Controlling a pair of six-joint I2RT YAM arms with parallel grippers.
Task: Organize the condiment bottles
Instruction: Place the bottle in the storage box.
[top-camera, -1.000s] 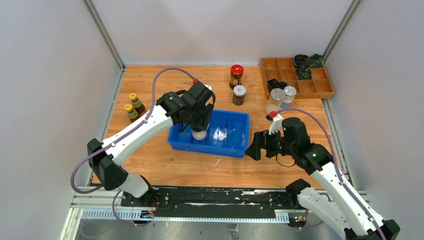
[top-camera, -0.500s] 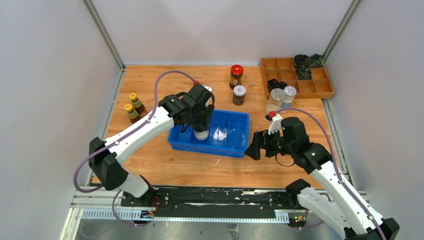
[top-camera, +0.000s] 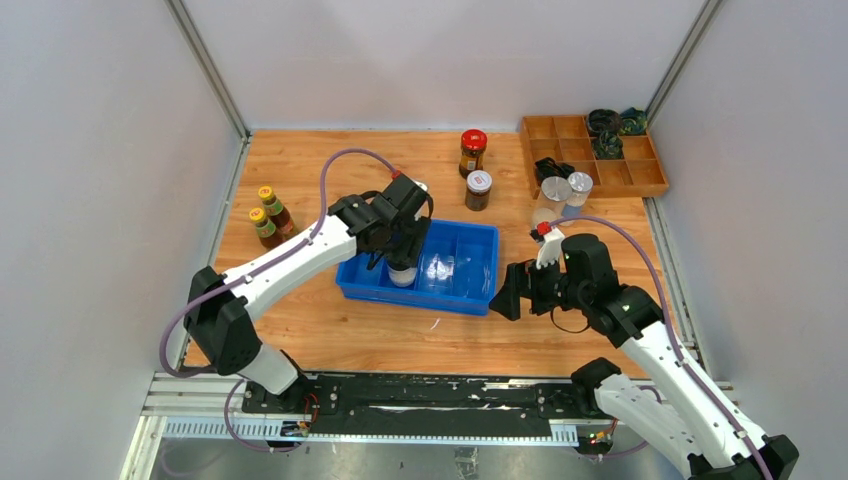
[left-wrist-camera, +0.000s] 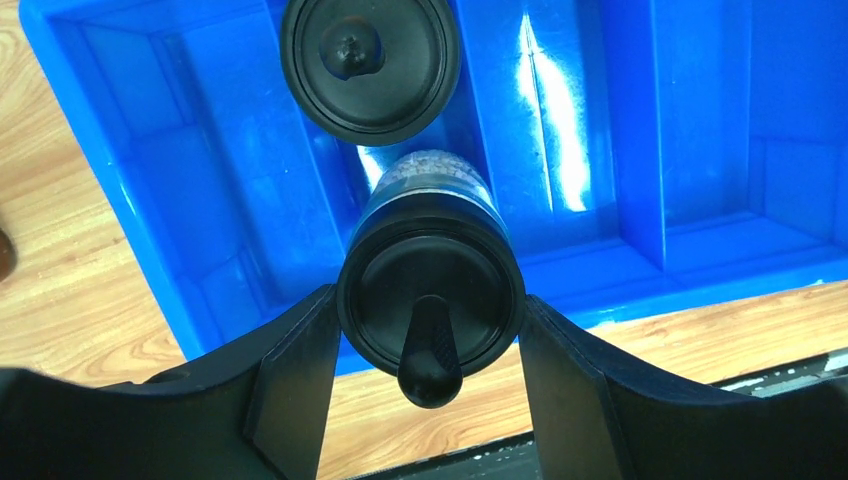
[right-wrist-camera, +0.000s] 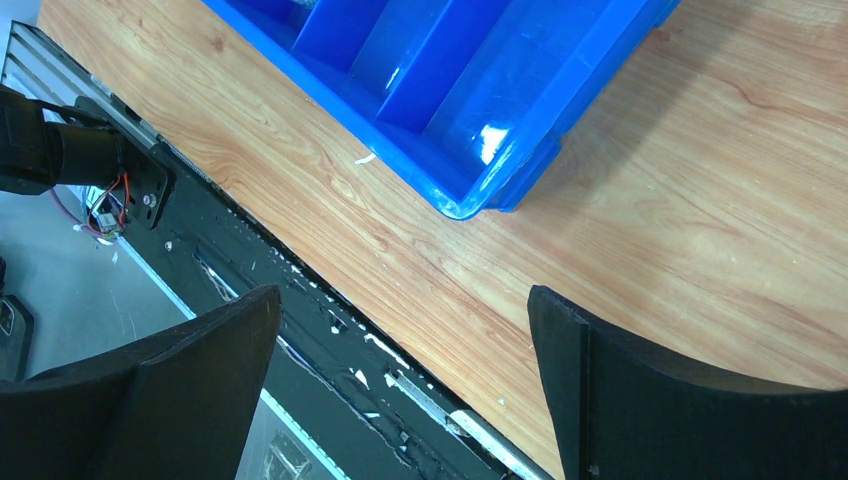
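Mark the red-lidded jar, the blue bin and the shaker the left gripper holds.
red-lidded jar (top-camera: 473, 139): top view, its red lid.
blue bin (top-camera: 440, 298): top view, its near wall.
gripped shaker (left-wrist-camera: 430, 285): left wrist view, its black lid.

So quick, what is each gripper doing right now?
Left gripper: shut on a black-lidded shaker, at the blue bin.
Right gripper: open, holding nothing.

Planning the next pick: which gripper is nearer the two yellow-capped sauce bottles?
Left. The left gripper is over the blue bin's left end, just right of the yellow-capped bottles, holding a black-lidded shaker; the right gripper hangs beyond the bin's right end.
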